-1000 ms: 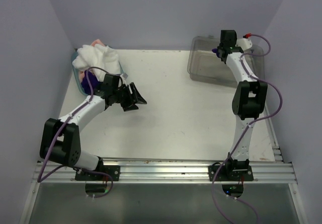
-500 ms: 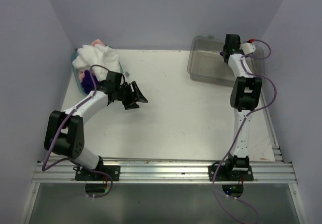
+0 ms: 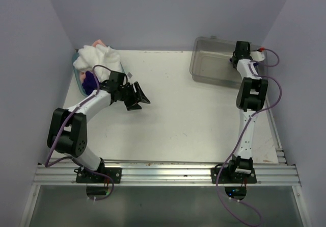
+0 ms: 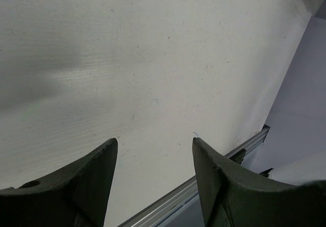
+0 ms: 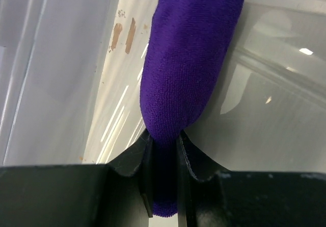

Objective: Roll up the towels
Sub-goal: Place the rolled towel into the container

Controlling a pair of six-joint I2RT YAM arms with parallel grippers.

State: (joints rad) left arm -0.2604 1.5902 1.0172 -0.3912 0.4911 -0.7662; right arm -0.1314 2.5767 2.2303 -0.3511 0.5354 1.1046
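At the far left corner of the worktop [image 3: 183, 115] sits a teal basket [image 3: 78, 80], only part of its rim showing. White towel [image 3: 97, 58] is heaped loose on top of it, spilling over the rim. A peach-pink towel [image 3: 101, 43] pokes out behind the white one. A dark purple towel [image 3: 90, 81] shows low in the basket, under the white heap. None of the three is rolled.

Left arm: the elbow is folded near the left wall and the forearm runs up and right. The wrist is just beside the basket. Left claw [image 3: 137, 98] points right and down over bare worktop, clear of the basket. The left wrist view shows both fingers [image 4: 91, 181] spread wide, released, nothing between them, only worktop below.

Far right: a clear grey bin [image 3: 209, 64] sits at the back of the worktop. From above, nothing can be made out lying in it.

Right arm: stretched nearly straight from its base to the far right, the wrist over the bin's right end. Right claw [image 5: 164, 145] is clenched on a purple roll [image 5: 188, 64], a compact roll of dark purple towel. The jaws pinch its near end and the rest sticks out beyond the fingertips. In the right wrist view the roll hangs by the bin's clear wall, with worktop to the left of it. Cannot tell whether the roll touches the bin. The roll is mostly hidden in the top view.
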